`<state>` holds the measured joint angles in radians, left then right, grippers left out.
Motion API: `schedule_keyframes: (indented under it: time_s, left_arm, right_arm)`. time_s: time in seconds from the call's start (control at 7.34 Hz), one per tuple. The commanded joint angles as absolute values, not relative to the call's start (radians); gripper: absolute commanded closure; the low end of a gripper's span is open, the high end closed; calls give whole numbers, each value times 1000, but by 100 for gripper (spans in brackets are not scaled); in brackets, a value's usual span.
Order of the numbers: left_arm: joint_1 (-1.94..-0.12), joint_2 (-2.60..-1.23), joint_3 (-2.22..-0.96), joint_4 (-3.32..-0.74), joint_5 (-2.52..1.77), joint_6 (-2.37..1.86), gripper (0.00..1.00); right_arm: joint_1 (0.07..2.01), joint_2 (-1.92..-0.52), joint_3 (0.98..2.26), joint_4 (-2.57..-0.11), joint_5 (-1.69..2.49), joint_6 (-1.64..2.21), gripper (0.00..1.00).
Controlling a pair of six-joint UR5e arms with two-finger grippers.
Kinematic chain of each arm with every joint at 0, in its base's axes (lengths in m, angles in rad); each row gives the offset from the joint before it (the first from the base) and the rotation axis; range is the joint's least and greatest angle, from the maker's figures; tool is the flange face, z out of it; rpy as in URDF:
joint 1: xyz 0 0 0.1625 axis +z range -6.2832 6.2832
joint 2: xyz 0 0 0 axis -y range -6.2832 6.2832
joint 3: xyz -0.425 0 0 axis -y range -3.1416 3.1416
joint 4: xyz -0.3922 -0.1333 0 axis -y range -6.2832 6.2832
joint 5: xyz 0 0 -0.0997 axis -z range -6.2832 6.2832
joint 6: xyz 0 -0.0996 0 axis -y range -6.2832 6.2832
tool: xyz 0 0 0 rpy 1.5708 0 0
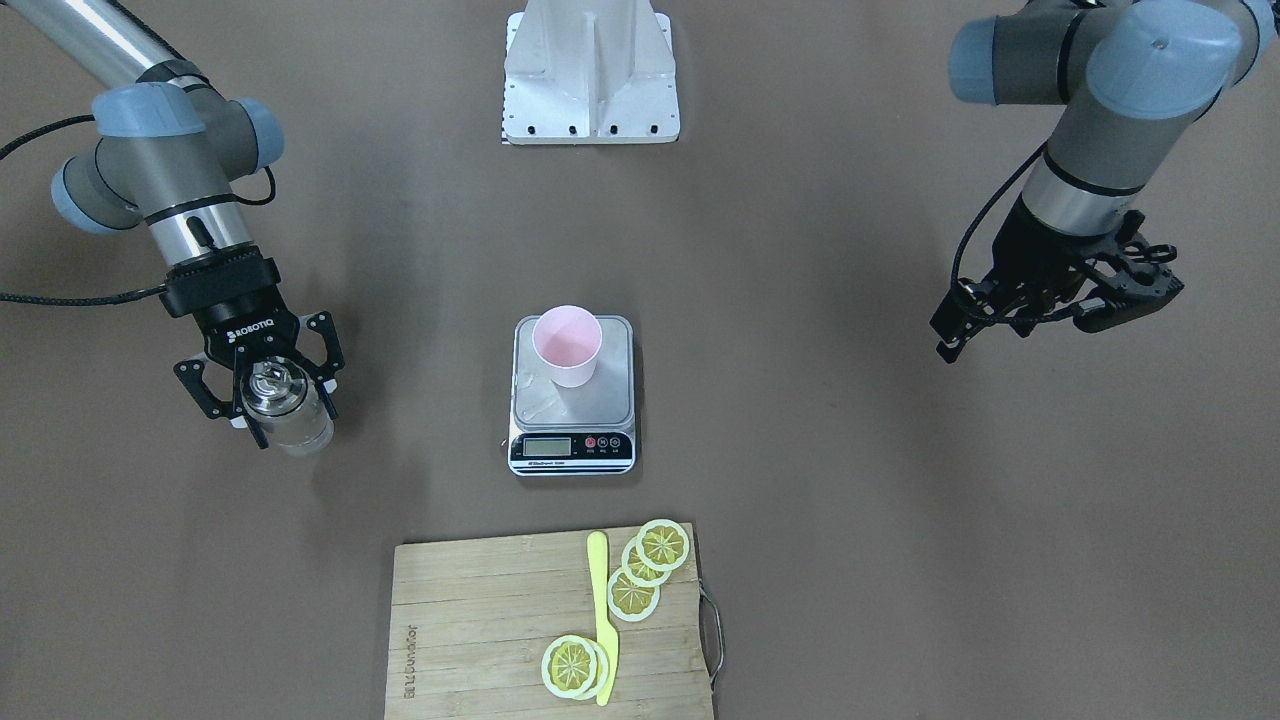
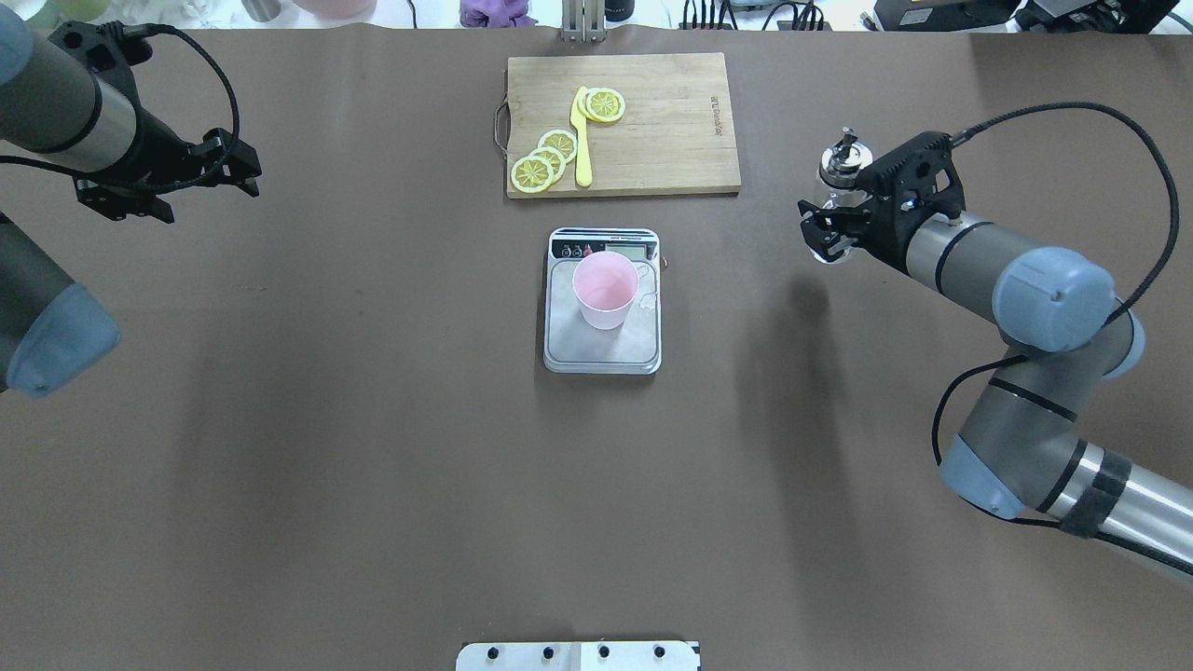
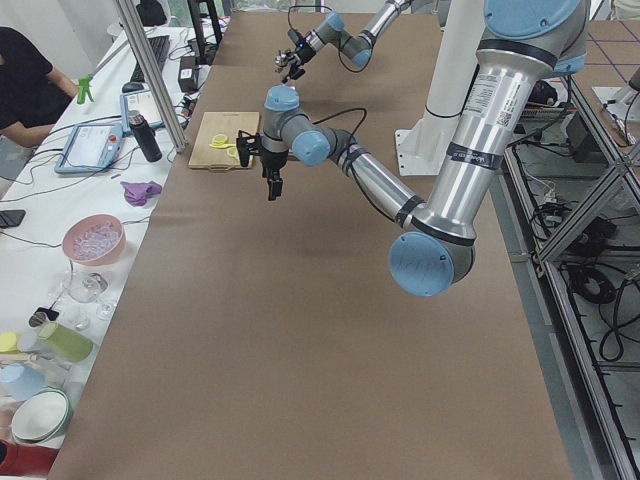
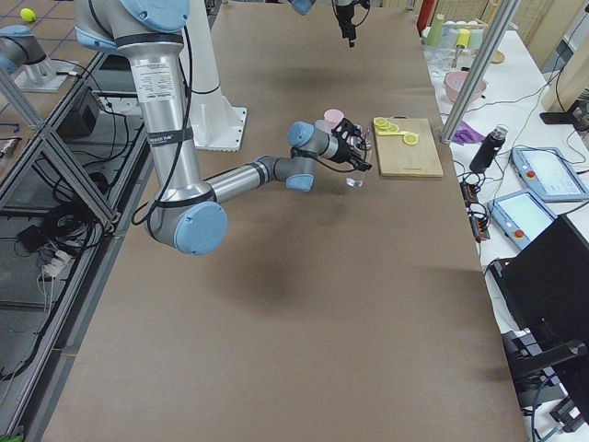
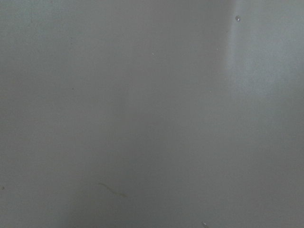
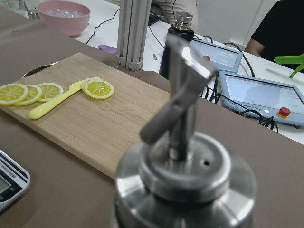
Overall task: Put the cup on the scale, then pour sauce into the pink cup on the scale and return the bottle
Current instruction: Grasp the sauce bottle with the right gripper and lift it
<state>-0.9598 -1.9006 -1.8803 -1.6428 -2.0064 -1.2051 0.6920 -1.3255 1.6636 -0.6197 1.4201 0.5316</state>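
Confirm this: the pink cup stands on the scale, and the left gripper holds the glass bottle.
Not quite: the right gripper holds the bottle, as the overhead exterior view shows. The cup does stand on the scale.

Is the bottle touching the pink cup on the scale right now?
Apart. The overhead view shows the bottle held in the right gripper, well off to the side of the cup, with bare table between them.

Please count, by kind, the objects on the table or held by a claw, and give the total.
cup: 1
scale: 1
bottle, in the right claw: 1
cutting board: 1
lemon slices: 5
yellow knife: 1
Total: 10
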Motion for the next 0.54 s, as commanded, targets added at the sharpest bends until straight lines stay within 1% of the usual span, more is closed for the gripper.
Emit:
schedule_keyframes:
  time_s: [0.0, 0.14, 0.41]
  left_arm:
    - [-959, -1901, -1878, -1643, -2006, -1206, 1]
    - [-960, -1899, -1878, -1643, -2006, -1206, 1]
    - [-959, -1898, -1873, -1644, -2006, -1204, 1]
  right_arm:
    - [706, -1258, 1761, -857, 1395, 477, 86]
    - [668, -1262, 1773, -859, 1244, 374, 86]
    - [521, -1256, 1784, -912, 994, 229, 86]
